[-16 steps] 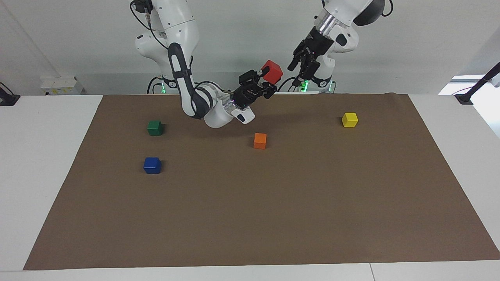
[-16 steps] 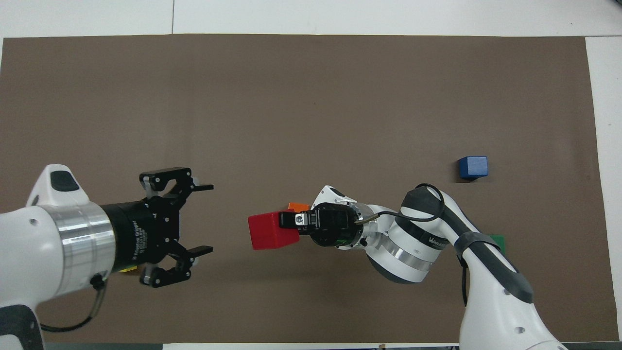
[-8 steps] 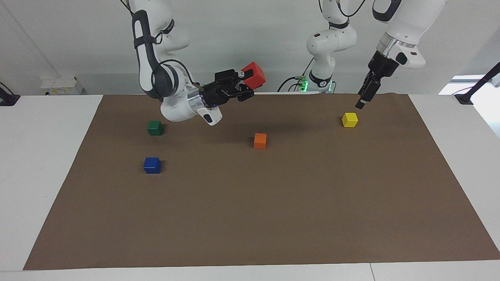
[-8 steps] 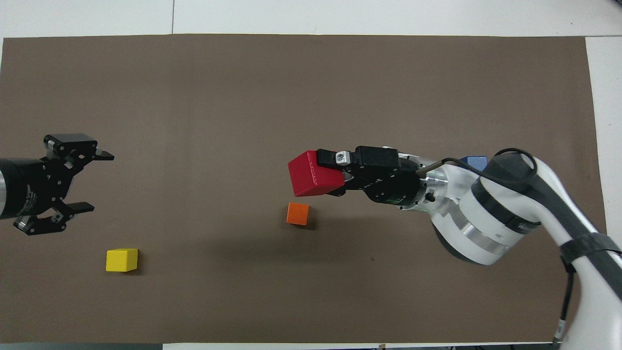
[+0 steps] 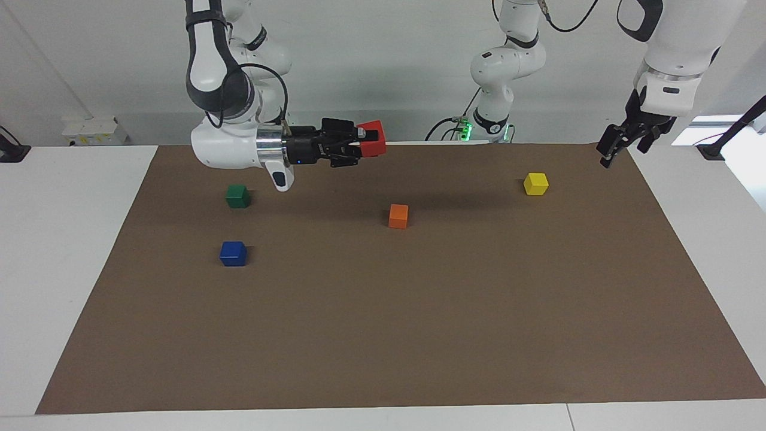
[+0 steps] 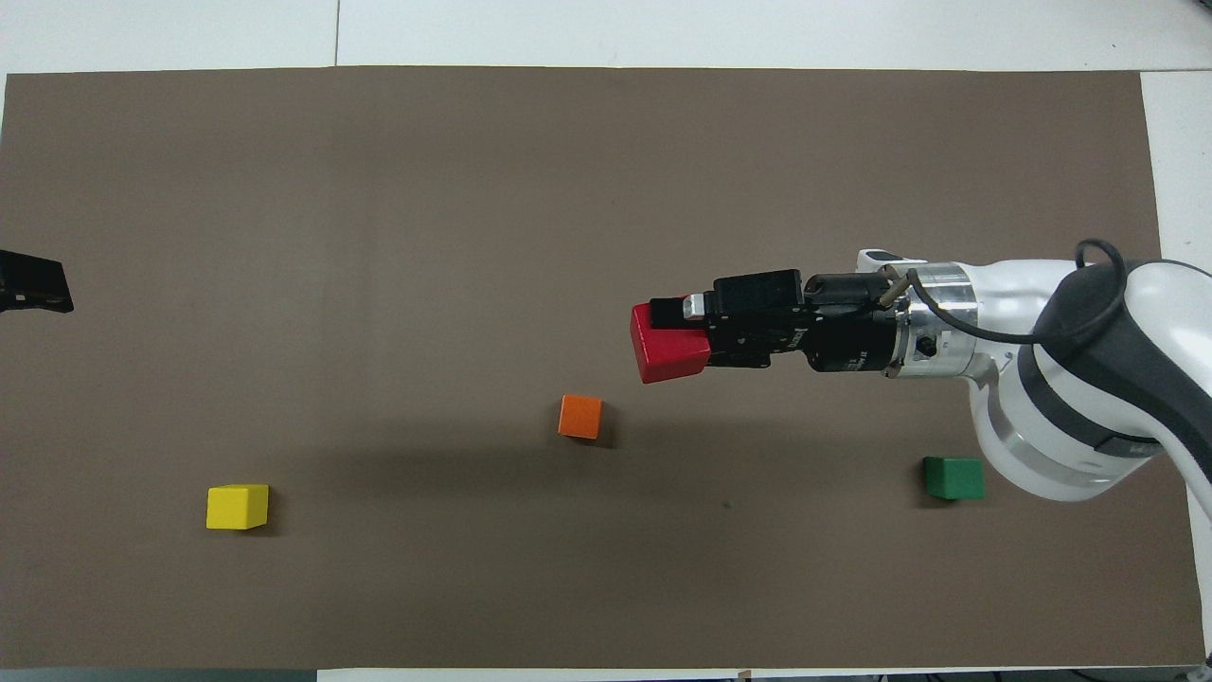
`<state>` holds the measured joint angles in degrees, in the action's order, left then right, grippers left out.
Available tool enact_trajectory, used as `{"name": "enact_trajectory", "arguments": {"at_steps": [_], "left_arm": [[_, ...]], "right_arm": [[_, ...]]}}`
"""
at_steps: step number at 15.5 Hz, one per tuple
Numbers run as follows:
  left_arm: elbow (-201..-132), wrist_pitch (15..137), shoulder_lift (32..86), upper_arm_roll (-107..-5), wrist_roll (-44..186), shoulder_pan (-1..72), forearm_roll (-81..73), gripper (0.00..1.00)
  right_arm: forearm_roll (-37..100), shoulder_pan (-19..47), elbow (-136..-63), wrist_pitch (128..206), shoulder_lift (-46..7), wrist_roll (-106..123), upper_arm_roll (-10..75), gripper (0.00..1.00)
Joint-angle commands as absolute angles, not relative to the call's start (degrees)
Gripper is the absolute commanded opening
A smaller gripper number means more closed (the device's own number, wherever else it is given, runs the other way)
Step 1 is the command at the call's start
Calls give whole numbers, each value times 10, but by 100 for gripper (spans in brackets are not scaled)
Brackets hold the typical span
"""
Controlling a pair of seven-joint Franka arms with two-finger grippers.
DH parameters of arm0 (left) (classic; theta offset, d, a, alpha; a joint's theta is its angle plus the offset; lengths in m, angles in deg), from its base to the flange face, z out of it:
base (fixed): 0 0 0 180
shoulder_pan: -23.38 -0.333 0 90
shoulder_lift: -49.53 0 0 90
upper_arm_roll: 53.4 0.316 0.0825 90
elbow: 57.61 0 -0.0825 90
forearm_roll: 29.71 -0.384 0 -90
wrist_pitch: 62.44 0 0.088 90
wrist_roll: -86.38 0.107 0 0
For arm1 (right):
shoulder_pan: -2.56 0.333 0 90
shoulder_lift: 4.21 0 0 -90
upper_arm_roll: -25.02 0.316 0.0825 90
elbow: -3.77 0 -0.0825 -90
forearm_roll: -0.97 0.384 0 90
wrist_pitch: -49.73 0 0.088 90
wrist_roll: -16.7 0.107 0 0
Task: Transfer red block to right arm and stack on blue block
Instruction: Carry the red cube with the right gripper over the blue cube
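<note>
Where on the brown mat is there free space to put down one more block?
The mat is bare from the blue block and orange block out to its edge farthest from the robots. Green block and yellow block lie nearer the robots.

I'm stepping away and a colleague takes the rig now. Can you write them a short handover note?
Right gripper: shut on the red block, held in the air above the mat.
Left gripper: waiting over the mat's edge at the left arm's end.
Blue block: on the mat, nothing on it, farther from the robots than the green block.
Done: the handover.
Left: carry red over blue, set it down, release.
</note>
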<state>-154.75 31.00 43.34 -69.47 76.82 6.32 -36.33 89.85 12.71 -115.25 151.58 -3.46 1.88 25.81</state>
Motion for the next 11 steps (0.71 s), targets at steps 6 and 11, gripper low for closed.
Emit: {"name": "enact_trajectory", "arguments": {"at_steps": [6, 11], "left_arm": [[-1595, 298, 407, -578, 835, 192, -380, 100], [-1516, 271, 473, -526, 849, 241, -344, 100]], "right_arm": [[444, 95, -1029, 1525, -18, 204, 262, 0], [176, 96, -1032, 1537, -17, 240, 266, 0]]}}
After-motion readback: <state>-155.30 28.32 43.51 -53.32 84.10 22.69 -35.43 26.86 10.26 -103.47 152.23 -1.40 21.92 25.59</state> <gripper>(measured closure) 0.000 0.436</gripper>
